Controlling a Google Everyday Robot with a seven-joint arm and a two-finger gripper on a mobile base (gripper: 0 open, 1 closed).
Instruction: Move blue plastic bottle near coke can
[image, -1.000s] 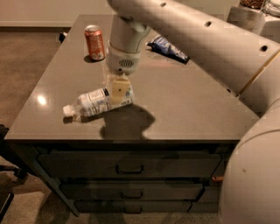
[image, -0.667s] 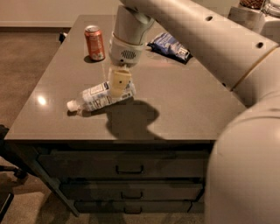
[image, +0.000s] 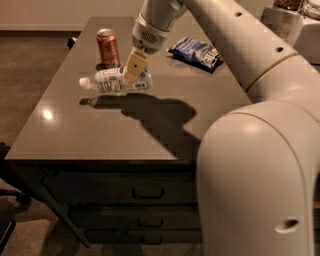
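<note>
fig. bottle (image: 112, 80) carried sideways over the table (image: 100, 135), cap toward 9 o'clock, its shadow lying apart at 6 o'clock, so i judge it airborne. the can (image: 108, 47) stands upright just beyond it, at about 12 o'clock from the label. my gripper (image: 134, 70) clamps the bottle's body near the base end, one finger (image: 133, 67) crossing the label.

risks, left to right: the grip sits off-centre, so the cap end may droop or the bottle may twist out. a further push toward 12 o'clock could knock the can over. lowering too fast could let the round bottle roll. the chip bag (image: 196, 51), at 2 o'clock from the gripper, is well apart and no hazard.

containers: i cannot tell the bottle's fill, the can's contents, or the bag's. the drawers (image: 147, 192) under the table are shut.
</note>
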